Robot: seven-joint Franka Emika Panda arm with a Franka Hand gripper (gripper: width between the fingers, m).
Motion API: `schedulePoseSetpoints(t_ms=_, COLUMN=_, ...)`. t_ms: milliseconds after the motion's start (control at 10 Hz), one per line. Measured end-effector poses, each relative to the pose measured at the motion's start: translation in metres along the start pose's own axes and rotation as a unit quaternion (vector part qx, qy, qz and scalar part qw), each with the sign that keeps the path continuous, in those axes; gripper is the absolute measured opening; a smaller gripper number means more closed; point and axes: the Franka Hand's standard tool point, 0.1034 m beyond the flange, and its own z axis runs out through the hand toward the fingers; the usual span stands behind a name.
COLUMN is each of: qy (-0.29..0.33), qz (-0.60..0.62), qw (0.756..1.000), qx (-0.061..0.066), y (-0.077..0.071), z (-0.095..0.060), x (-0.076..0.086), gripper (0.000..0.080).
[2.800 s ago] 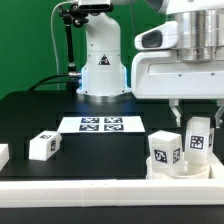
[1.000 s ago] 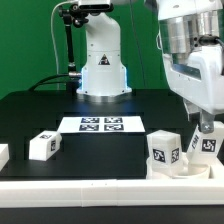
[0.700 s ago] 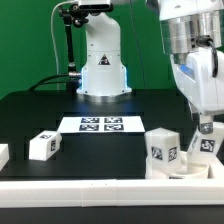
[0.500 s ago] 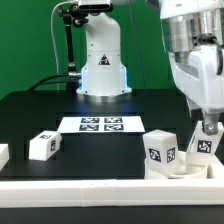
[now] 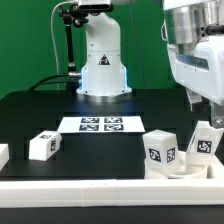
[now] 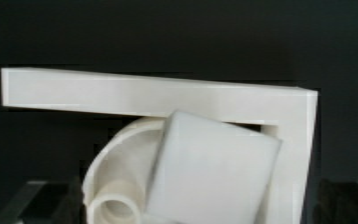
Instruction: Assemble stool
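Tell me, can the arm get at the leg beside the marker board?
Probably yes. The leg lies alone on the table, nothing above it; the end effector hangs by the seat, free to cross over.

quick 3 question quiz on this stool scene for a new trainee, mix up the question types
1. True or false: in the exterior view, the loose leg lies to the left of the marker board.
2. How many legs are on the seat? A one, B two, C four.
3. Fill in: the rightmost leg on the seat is ___ (upright or tilted).

Key: 1 true. 2 B. 3 tilted.
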Motion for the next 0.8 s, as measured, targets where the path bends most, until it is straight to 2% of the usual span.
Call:
schedulePoseSetpoints(t_ms=200, qy=0.004, qz=-0.099, qw=0.995, qx=-0.004, y=0.0016, z=0.0014, x=-0.0001, gripper=0.0649)
schedulePoseSetpoints(t_ms=300, qy=0.017, qz=-0.167, qw=0.986, qx=-0.011, y=0.0028, z=0.002, x=0.0, gripper=0.0649)
schedulePoseSetpoints(t_ms=500, qy=0.042, qz=-0.311, qw=0.949, qx=-0.019, y=0.0007, z=-0.0003, x=-0.0025, gripper=0.0649)
schedulePoseSetpoints(t_ms=600, qy=0.043, qz=-0.372, qw=0.927, qx=-0.018, y=-0.0012, z=-0.002, x=-0.0043, gripper=0.0649)
schedulePoseSetpoints(t_ms=800, qy=0.042, qz=-0.442, qw=0.896, qx=-0.023, y=-0.0005, z=-0.0011, x=-0.0027, gripper=0.0649)
